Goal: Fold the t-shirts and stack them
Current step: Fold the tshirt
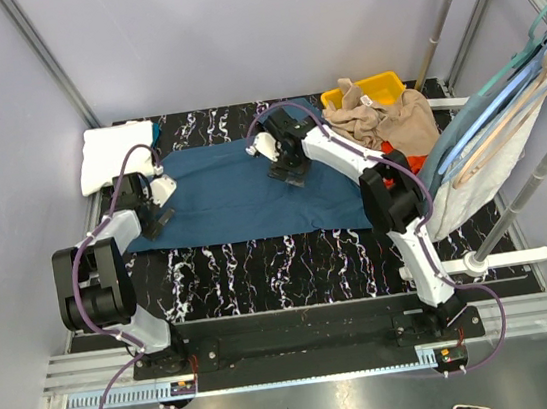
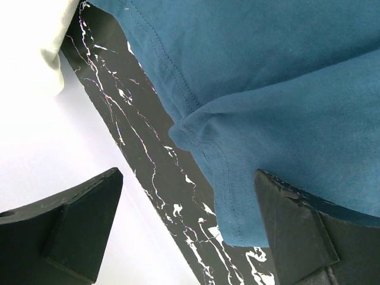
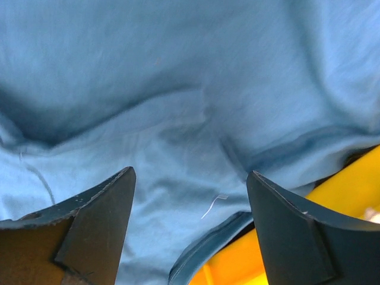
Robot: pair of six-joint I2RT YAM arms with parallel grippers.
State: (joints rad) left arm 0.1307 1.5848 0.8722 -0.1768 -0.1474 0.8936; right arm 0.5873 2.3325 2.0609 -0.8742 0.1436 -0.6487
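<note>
The dark teal-blue t-shirt [image 1: 242, 193] lies flat across the middle of the black, white-veined table [image 1: 262, 267], folded into a long band that runs from left to right; its near edge is straight, and the cloth is mostly smooth, with soft creases under the right arm; in the left wrist view its stitched hem shows a small pucker at the left end. A folded white t-shirt [image 1: 115, 153] sits at the far left corner of the table, just beyond the teal one's corner and apart from it; a tan t-shirt [image 1: 388, 119] is heaped over the edge of a yellow bin [image 1: 379, 85] at the far right, and a scrap of red-orange cloth [image 1: 414, 161] peeks out beside the right arm. The right gripper [image 3: 190, 173] hangs over the far middle part of the teal shirt with its fingers spread wide and nothing between them; only blue cloth fills the gap, with a strip of yellow past the shirt's edge; whether the tips touch the cloth cannot be told. The left gripper [image 2: 189, 175] sits at the shirt's left end, also spread wide and holding nothing; one finger stands over the hem, the other out past the table's edge. At the right, pale blue and beige hangers [image 1: 504, 114] lean on a metal rack.
</note>
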